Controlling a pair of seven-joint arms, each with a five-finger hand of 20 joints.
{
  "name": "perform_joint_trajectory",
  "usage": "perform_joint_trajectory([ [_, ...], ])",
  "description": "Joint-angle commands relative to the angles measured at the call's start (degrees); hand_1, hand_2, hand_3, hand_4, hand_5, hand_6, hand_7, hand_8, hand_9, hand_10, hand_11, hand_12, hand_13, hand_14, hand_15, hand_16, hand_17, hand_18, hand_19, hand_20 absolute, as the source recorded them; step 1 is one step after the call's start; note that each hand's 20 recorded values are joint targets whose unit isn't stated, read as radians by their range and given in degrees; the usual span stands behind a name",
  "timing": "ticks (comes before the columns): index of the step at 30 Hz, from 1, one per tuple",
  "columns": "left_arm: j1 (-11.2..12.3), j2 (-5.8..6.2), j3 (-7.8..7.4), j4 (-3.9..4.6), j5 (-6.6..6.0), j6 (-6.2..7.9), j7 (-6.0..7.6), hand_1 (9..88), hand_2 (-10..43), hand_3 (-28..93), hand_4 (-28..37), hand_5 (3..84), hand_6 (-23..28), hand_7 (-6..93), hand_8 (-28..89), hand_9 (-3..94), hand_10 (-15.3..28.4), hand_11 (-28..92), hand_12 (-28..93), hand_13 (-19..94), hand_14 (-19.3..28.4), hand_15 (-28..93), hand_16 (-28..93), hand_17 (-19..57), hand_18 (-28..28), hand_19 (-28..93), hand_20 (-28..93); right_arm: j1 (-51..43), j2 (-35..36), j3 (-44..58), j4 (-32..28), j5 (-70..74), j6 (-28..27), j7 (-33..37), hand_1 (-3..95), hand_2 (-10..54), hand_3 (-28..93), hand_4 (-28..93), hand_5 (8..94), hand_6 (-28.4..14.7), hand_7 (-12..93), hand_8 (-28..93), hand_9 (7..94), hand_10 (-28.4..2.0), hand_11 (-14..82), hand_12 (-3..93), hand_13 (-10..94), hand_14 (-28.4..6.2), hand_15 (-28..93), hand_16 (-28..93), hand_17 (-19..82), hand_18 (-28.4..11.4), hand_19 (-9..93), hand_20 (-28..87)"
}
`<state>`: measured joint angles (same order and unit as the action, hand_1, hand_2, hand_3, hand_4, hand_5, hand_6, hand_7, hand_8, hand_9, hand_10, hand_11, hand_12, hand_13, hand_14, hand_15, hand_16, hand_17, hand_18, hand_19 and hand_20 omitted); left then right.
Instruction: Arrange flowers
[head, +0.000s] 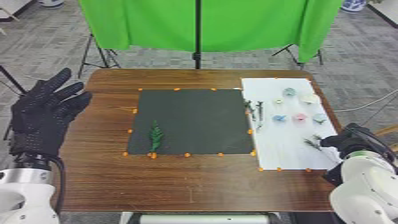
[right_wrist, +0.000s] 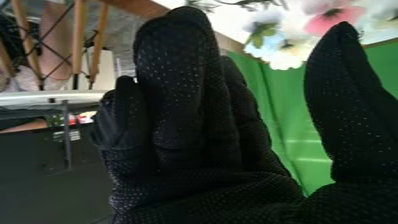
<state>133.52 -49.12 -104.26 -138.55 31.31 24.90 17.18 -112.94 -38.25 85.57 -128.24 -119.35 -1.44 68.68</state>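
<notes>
1. My right hand is at the right side of the brown desk, by the right edge of a white sheet.
2. Seen from the wrist, this right hand has bent fingers lying close together, with the thumb held well apart from them. Flowers in pink, white and pale blue appear past its fingertips.
3. Just to the left of my right hand, thin green sprigs lie on the sheet. I cannot tell whether I am touching them.
4. Farther forward and left of that hand, loose flower heads lie on the sheet: a pink flower between a blue flower and a pale blue flower. Beyond them are a small cream flower, a larger white flower and a blue-green flower.
5. Left of those flowers, dark green stems lie near the sheet's left edge.
6. Well to the left of my right hand is a dark mat, with one leafy green sprig on its near left part.
7. My left hand is raised at the desk's left side, its fingers straight and slightly spread.
</notes>
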Motion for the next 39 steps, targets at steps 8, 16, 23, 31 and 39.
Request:
perform_joint_trajectory([
  [8, 0.60, -0.47, 0.43, 0.35, -0.01, -0.14, 0.10, 20.9, 11.3, 76, -28.3, 35.4, 9.9, 13.2, -9, 30.1, 20.1, 28, 10, 24, 27.4, 55, -12, -7.5, 24.8, 64, 9, -1.06, 0.28, 0.30, 0.84, 3.32, -4.92, 2.20, 34.4, -6.6, 67, -23, 53.1, -8.4, 7, -9, 76.9, -18.2, 24.5, 15.7, 77, -13.0, 62, 14, 52, -19.3, 93, 26],
  [16, 0.00, 0.23, 1.97, 0.88, -0.41, -0.36, 1.10, 20.9, 11.3, 76, -28.3, 35.4, 9.9, 13.1, -9, 30.1, 20.2, 28, 10, 24, 27.4, 55, -12, -7.5, 24.8, 64, 9, 1.07, 1.28, -2.08, 2.45, 4.73, -5.48, 3.04, 34.7, -7.9, 67, -23, 52.8, -9.3, 6, -9, 76.1, -18.5, 24.3, 15.6, 76, -13.1, 62, 14, 52, -19.4, 93, 25],
  [23, 0.07, 0.56, 1.93, 1.01, -0.53, -0.41, 1.50, 21.0, 11.3, 76, -28.3, 35.4, 9.9, 13.1, -9, 30.1, 20.1, 28, 10, 24, 27.4, 55, -12, -7.5, 24.8, 64, 9, 3.64, 2.22, -5.89, 4.36, 4.45, -4.80, 3.16, 35.2, -8.0, 66, -23, 53.9, -9.5, 6, -8, 76.0, -18.4, 24.8, 15.6, 76, -13.0, 62, 14, 51, -19.5, 93, 24],
  [31, -0.15, 0.85, 2.32, 1.19, -0.78, -0.63, 2.03, 21.0, 11.3, 76, -28.3, 35.4, 9.9, 13.2, -9, 30.1, 20.1, 28, 10, 24, 27.5, 55, -12, -7.5, 24.9, 64, 9, 5.60, 2.92, -9.00, 6.42, 4.83, -2.90, 2.59, 35.8, -7.4, 67, -22, 56.6, -8.8, 7, -8, 76.5, -17.4, 26.6, 15.8, 76, -12.5, 62, 14, 51, -19.3, 93, 23],
  [39, -0.29, 0.98, 2.40, 1.30, -0.83, -0.66, 2.18, 21.0, 11.4, 76, -28.3, 35.4, 9.9, 13.1, -9, 30.2, 20.1, 28, 10, 24, 27.4, 55, -12, -7.5, 24.8, 64, 9, 7.27, 4.10, -12.74, 8.30, 1.48, -0.74, 1.59, 44.0, -9.0, 70, -24, 67.4, -5.1, 16, -10, 80.5, -14.1, 29.8, 16.2, 79, -9.3, 60, 14, 50, -18.8, 93, 23],
])
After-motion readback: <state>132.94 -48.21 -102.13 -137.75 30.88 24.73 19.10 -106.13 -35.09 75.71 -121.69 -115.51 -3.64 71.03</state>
